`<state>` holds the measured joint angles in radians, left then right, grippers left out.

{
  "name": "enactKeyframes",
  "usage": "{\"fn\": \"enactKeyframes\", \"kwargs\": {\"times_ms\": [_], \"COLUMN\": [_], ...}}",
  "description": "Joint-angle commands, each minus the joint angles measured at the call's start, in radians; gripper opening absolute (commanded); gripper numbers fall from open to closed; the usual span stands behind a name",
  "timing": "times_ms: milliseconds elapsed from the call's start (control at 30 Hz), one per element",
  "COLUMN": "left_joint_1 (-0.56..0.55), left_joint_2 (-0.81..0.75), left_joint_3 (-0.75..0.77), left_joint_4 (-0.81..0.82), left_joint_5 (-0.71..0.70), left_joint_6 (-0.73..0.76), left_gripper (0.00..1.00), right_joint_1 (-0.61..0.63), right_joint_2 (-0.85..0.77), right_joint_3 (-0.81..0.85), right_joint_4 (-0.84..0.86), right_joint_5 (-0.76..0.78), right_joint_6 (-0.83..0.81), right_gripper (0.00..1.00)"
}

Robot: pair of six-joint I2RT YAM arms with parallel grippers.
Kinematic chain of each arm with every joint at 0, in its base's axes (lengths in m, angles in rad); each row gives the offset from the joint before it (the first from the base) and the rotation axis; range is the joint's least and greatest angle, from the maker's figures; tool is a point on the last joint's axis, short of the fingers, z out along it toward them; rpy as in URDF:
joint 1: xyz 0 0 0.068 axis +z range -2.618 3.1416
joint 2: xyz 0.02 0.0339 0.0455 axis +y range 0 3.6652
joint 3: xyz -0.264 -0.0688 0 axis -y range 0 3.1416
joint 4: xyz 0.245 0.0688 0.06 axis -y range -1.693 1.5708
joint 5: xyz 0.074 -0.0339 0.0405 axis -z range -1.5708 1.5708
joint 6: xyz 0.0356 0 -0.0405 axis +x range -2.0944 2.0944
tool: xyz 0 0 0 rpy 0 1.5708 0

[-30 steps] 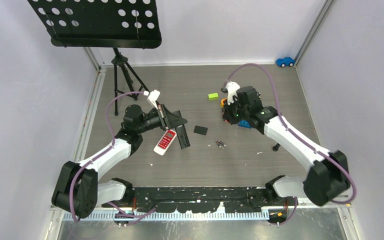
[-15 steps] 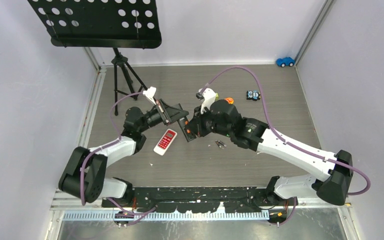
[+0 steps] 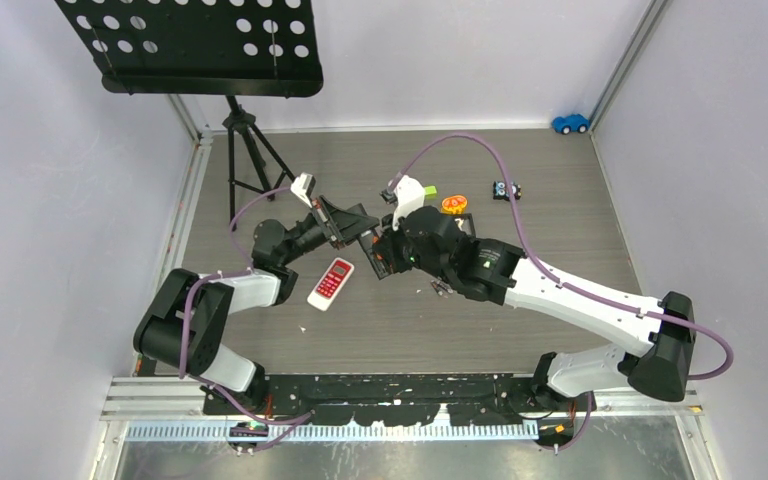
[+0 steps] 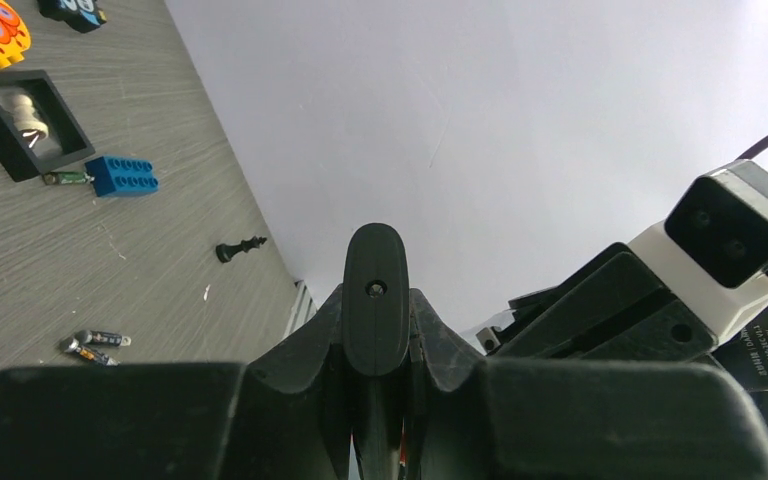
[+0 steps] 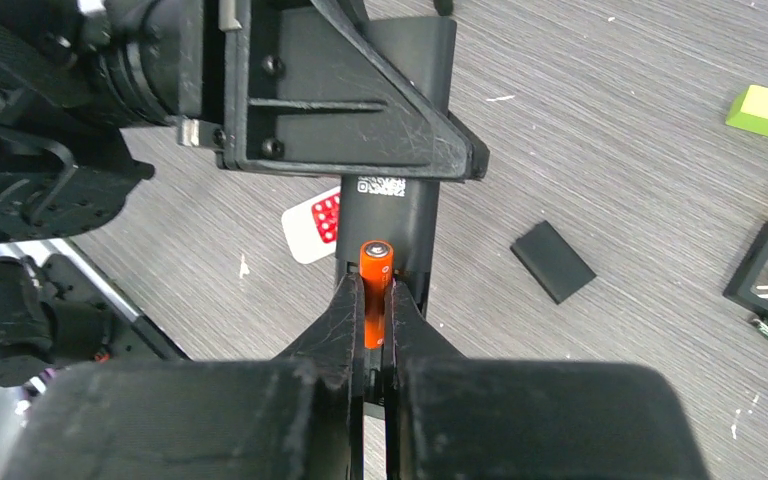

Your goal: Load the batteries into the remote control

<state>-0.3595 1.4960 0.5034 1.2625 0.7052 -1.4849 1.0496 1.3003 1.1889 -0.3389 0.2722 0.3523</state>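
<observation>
The small remote [image 3: 330, 283] lies on the table [image 3: 560, 200], left of the two batteries [image 3: 440, 289] (close by the right arm [image 3: 560, 290]). The toy car [image 3: 570, 123] sits far behind, in the right corner.

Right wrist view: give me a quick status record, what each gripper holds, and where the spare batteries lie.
left gripper: shut on black remote, held above the table
right gripper: shut on orange battery, at the black remote's end
seated: cannot tell
dark batteries: two, lying loose on the table
black flat panel: on the table
red-and-white remote: on the table
</observation>
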Motion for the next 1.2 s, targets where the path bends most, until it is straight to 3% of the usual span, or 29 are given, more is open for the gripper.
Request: {"fn": "enactKeyframes", "kwargs": {"times_ms": [0,700,1167], "left_joint_1": [0.004,0.004,0.004], "left_joint_2": [-0.005,-0.045,-0.099], "left_joint_3": [0.007,0.011,0.017], "left_joint_4": [0.096,0.044,-0.053], "left_joint_5": [0.012,0.005,-0.003], "left_joint_6": [-0.003,0.001,-0.001], "left_gripper": [0.00,0.00,0.00], "right_joint_1": [0.019,0.036,0.038], "right_joint_2": [0.007,0.011,0.051], "right_joint_3": [0.040,0.027,0.047], "right_joint_4": [-0.014,-0.044,-0.059], "right_joint_5": [0.061,0.036,0.002], "right_joint_6": [-0.043,-0.007,0.016], "right_gripper": [0.00,0.03,0.14]}}
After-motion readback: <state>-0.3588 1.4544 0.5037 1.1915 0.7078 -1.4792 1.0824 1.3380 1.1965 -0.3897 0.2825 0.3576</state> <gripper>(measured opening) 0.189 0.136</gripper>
